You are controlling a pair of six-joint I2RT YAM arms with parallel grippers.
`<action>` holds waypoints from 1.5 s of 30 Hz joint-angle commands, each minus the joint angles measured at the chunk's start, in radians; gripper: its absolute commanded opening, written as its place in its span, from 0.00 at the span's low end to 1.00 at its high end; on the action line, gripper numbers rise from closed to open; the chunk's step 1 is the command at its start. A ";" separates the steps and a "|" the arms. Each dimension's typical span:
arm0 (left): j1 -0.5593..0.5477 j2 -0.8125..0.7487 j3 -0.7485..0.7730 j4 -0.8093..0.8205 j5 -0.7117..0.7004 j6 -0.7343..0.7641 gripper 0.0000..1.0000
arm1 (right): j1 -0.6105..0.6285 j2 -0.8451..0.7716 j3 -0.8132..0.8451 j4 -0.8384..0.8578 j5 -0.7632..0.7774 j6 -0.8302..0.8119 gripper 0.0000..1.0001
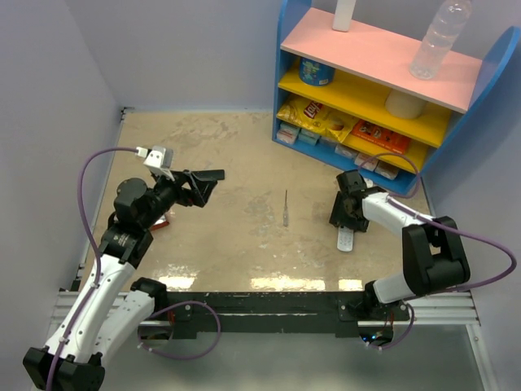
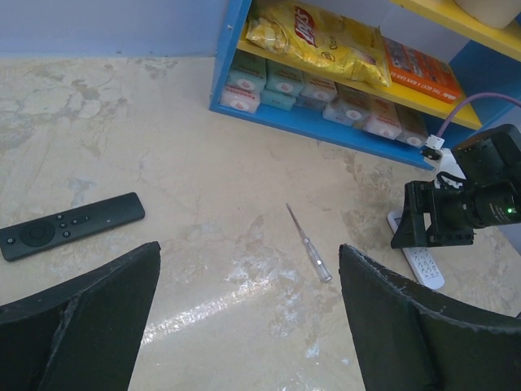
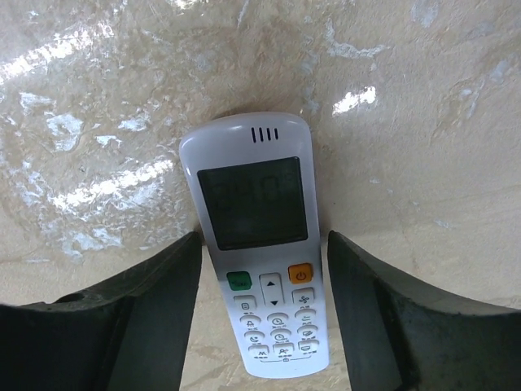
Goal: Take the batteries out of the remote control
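Observation:
A white air-conditioner remote (image 3: 256,244) lies face up on the table, its screen and buttons showing. It also shows in the top view (image 1: 346,240) and in the left wrist view (image 2: 425,265). My right gripper (image 3: 262,238) is open and straddles it, one finger on each side, with small gaps. A black remote (image 2: 72,225) lies face up to the left. My left gripper (image 2: 248,252) is open and empty, held above the table (image 1: 244,147) at the left (image 1: 208,184). No batteries are in view.
A thin screwdriver (image 1: 286,208) lies mid-table between the arms. A blue shelf unit (image 1: 383,90) with snacks and a bottle stands at the back right. A small red thing (image 1: 160,221) lies partly hidden under my left arm.

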 commanded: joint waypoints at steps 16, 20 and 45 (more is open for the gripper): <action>-0.004 0.077 0.039 0.018 0.141 -0.037 0.92 | 0.014 -0.281 -0.005 0.246 -0.596 -0.168 0.33; -0.004 0.114 0.012 0.106 0.332 -0.104 0.94 | 0.020 -0.364 -0.037 0.433 -0.898 -0.099 0.30; -0.282 0.449 -0.057 0.799 0.499 -0.442 0.95 | 0.308 -0.424 -0.099 0.886 -1.084 0.140 0.28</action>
